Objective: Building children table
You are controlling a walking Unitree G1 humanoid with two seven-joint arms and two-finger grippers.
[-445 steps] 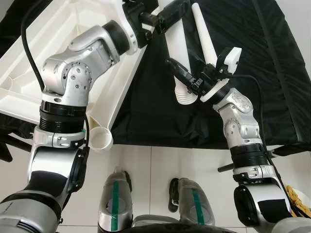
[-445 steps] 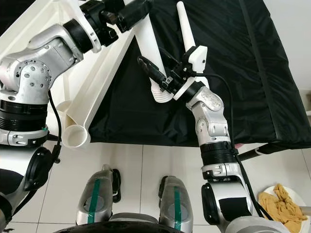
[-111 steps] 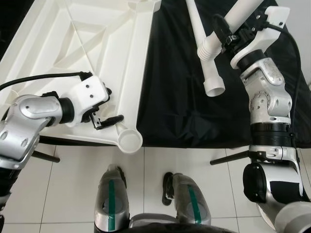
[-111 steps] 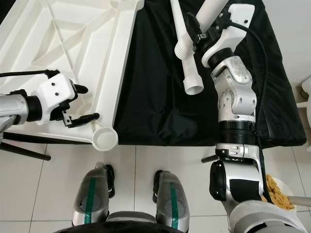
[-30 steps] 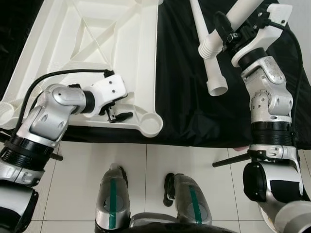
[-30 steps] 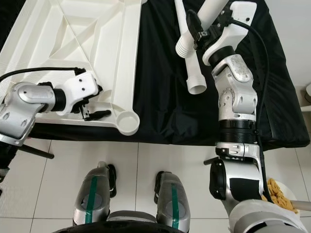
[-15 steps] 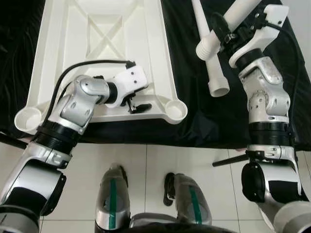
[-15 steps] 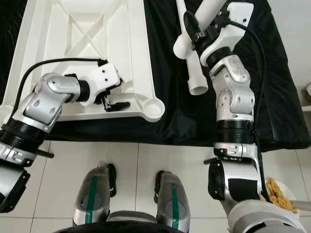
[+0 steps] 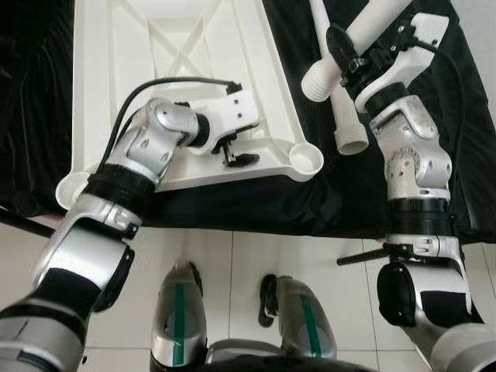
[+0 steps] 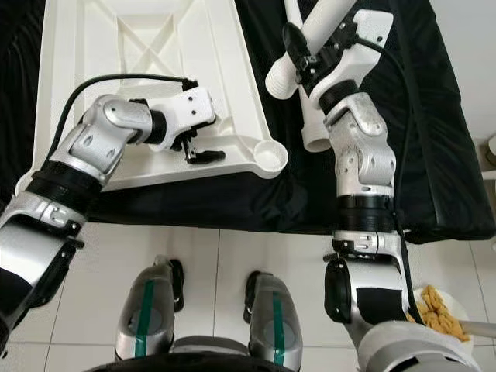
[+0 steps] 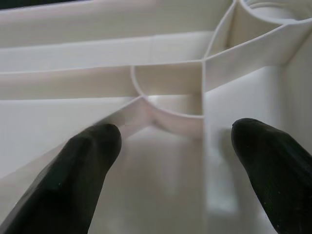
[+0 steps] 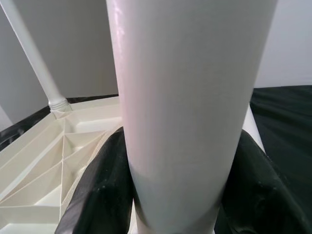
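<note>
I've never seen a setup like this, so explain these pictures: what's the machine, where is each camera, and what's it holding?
It is a humanoid robot looking down at its own arms and feet. Two pictures come from its head, one from each wrist. An upturned white tabletop lies on a black cloth. The left gripper rests open inside the tabletop, near a corner socket. The right gripper grips a white table leg, raised and tilted. More white legs lie on the cloth.

head eyes look down; wrist cameras close-up.
</note>
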